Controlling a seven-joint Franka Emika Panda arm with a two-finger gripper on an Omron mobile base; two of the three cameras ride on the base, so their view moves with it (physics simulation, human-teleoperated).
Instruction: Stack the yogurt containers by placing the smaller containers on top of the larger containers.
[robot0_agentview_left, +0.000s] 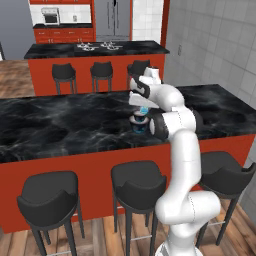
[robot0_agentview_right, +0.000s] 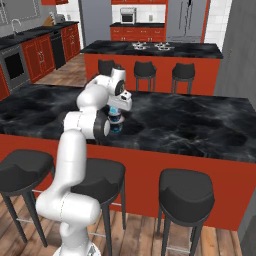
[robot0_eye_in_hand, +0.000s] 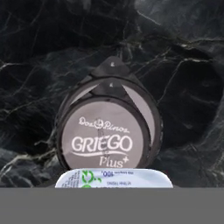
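Gripper (robot0_agentview_left: 144, 106) over the dark marble island counter (robot0_agentview_left: 60, 125), jaws part closed on the small light-blue yogurt cup (robot0_agentview_left: 144, 109), held right above the stack. Hand view: small dark GRIEGO-lidded cup (robot0_eye_in_hand: 104, 136) already sits on the wide dark tub (robot0_eye_in_hand: 146, 105), whose pale lid rim shows round it, tab at the far edge. Blue cup's pale printed top (robot0_eye_in_hand: 113, 179) is just below. So one stacked; the blue cup looks not yet released. Tub has blue near its base (robot0_agentview_left: 138, 128)
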